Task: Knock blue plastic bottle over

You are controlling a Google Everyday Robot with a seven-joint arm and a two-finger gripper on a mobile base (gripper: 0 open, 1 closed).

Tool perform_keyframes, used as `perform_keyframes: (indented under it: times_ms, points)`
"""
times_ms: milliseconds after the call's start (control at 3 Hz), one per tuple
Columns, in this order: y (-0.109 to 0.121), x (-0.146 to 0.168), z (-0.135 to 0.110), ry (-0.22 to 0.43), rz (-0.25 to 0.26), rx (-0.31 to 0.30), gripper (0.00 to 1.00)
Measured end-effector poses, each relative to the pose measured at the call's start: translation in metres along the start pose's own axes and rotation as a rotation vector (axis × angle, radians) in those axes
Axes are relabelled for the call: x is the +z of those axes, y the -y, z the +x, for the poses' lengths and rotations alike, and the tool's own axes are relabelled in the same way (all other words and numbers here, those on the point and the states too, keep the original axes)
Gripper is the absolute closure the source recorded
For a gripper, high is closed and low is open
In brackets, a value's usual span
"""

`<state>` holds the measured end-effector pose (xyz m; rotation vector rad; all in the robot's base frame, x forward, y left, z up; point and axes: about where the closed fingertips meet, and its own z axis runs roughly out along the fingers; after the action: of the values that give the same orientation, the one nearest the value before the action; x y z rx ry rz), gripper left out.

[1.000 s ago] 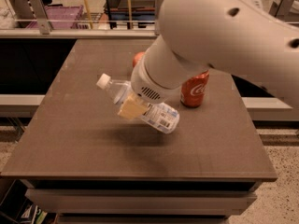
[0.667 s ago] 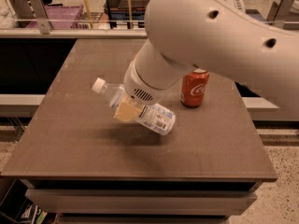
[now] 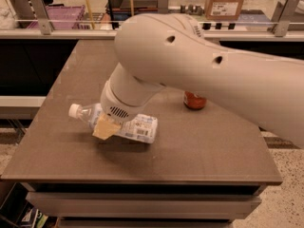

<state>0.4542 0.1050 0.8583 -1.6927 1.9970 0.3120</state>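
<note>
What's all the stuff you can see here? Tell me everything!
bottle: one, clear with white cap, on its side, left part of the table
can: one, red, on the table behind the arm, mostly hidden
table: one, dark brown, middle
crate: one, purple, back left
box: one, cardboard, back right
arm: one, white, reaching in from the right
gripper: one, tan tip, at the bottle near its neck
</note>
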Motion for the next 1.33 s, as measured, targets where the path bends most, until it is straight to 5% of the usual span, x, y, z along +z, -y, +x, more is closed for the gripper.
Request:
perform_keyframes:
  times_ms: [333,1333]
  points:
    - [-0.0163,0.0302,-0.0138,0.080,-0.061,-0.010,1.00]
    - [-0.0183,0.0268,-0.0200,0.091,-0.054,-0.018,0.36]
